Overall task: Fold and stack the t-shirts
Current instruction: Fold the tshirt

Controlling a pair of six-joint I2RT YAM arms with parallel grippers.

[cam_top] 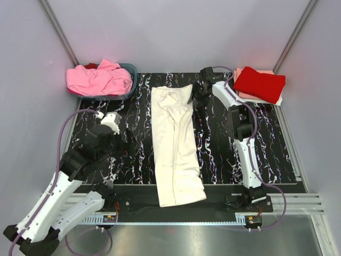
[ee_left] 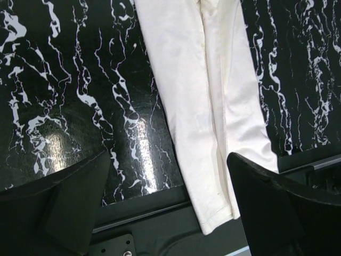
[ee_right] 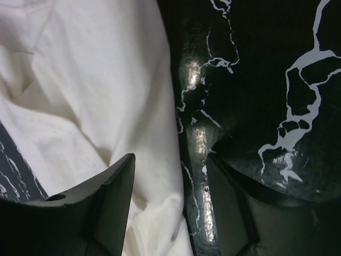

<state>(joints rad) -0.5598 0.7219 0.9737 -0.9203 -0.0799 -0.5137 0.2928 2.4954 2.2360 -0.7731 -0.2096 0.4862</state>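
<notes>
Top external view: a white t-shirt (cam_top: 173,149) lies in the middle of the black marbled table (cam_top: 272,144), folded lengthwise into a long strip that runs from the far side to the near edge, where its hem hangs just over the mat. At the far left a blue basket (cam_top: 132,72) holds crumpled pink shirts (cam_top: 98,80); at the far right a folded red shirt (cam_top: 259,84) sits on top of a small stack of lighter folded ones. The left gripper (cam_top: 110,121) hangs over bare table, to the left of the strip and apart from it — its wrist camera shows its fingers (ee_left: 74,208) spread wide with nothing between them. The right gripper (cam_top: 200,98) is at the strip's far right corner; its fingers (ee_right: 106,202) are parted, straddling the cloth's edge without pinching it.
</notes>
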